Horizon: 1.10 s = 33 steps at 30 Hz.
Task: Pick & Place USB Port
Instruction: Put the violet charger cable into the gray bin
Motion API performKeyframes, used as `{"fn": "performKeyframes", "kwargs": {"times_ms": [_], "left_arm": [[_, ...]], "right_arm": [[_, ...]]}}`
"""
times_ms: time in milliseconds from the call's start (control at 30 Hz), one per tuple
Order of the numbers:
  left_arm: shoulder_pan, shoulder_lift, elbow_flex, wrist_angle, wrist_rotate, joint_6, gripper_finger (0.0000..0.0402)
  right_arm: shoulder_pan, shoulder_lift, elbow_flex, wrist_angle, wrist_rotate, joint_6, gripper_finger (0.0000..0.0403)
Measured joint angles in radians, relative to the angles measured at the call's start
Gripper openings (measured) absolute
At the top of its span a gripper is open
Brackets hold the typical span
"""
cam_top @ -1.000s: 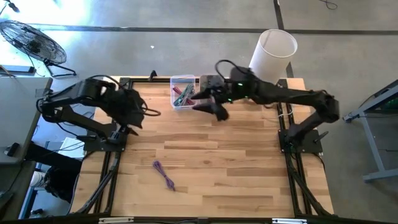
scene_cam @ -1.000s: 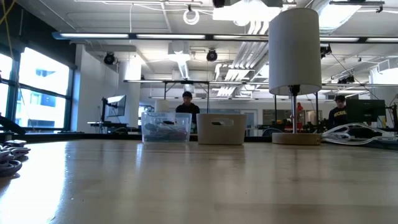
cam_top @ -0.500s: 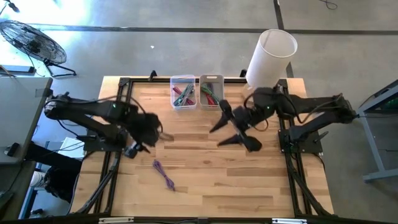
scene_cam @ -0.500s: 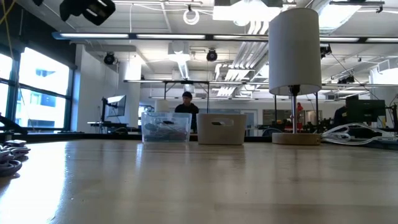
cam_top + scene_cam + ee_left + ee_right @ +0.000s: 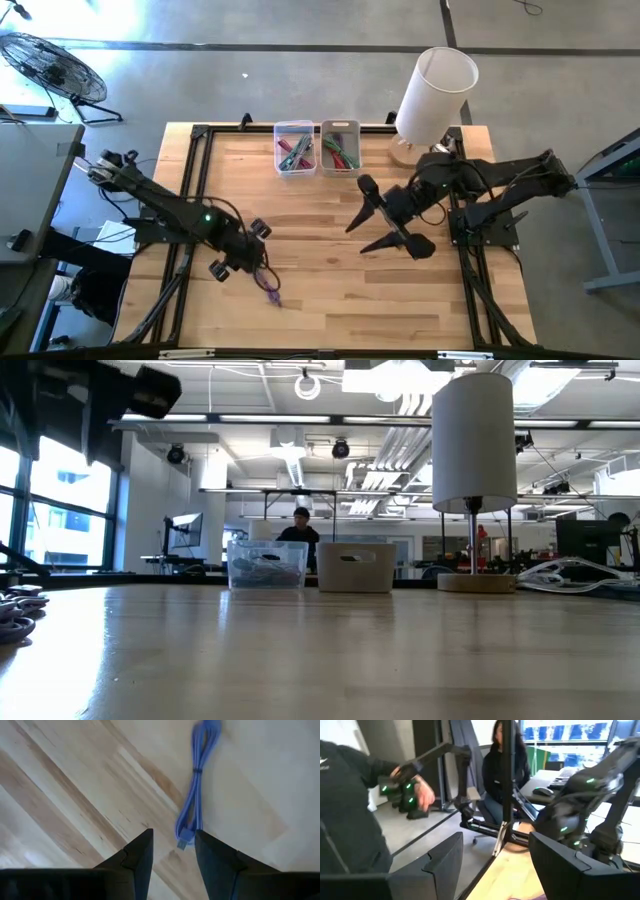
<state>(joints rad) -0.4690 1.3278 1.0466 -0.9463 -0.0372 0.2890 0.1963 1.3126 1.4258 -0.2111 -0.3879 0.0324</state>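
A blue-purple USB cable [image 5: 268,285], tied in a bundle, lies flat on the wooden table left of the middle. In the left wrist view the cable [image 5: 197,785] stretches away from my fingers, and its plug end [image 5: 184,842] shows in the gap just beyond the two fingertips. My left gripper [image 5: 248,258] hangs above that end, pointing steeply down and open [image 5: 173,837], touching nothing. Right of the table's middle my right gripper [image 5: 385,218] is held level and high, its fingers spread wide [image 5: 497,855] with nothing between them.
Two small bins with coloured cables, a clear one [image 5: 294,148] and a pale one [image 5: 340,146], stand at the table's far edge. A tall white cylinder on a stand [image 5: 435,90] stands at the far right corner. People show in the room beyond [image 5: 350,810].
My left gripper has swung from the table's left side toward the near edge and the middle, sinking toward the cable's end. My right gripper has drawn away from the bins toward the table's right and near side. The cable has stayed where it was.
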Motion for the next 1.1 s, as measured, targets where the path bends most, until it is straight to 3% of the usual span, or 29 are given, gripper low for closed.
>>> {"fn": "performKeyframes", "kwargs": {"times_ms": [100, 267, 467, 733, 1100], "left_arm": [[-0.012, 0.07, -0.003, 0.003, -0.05, -0.01, 0.0142], [-0.009, 0.165, -0.003, 0.041, -0.045, -0.109, 0.0142], [-0.009, 0.243, -0.003, 0.139, 0.043, -0.111, 0.0142], [-0.038, 0.28, -0.001, 0.193, 0.128, -0.116, 0.0142], [-0.085, 0.296, -0.002, 0.196, 0.074, -0.14, 0.0142]], "right_arm": [[0.001, -0.01, 0.0, 0.001, 0.019, 0.018, 0.0218], [0.008, -0.025, 0.0, 0.024, 0.032, 0.058, 0.0218], [0.041, -0.035, 0.0, 0.021, 0.039, 0.064, 0.0217], [0.075, -0.038, 0.0, 0.004, 0.038, 0.047, 0.0216], [0.082, -0.038, 0.0, -0.02, 0.038, 0.046, 0.0216]]}}
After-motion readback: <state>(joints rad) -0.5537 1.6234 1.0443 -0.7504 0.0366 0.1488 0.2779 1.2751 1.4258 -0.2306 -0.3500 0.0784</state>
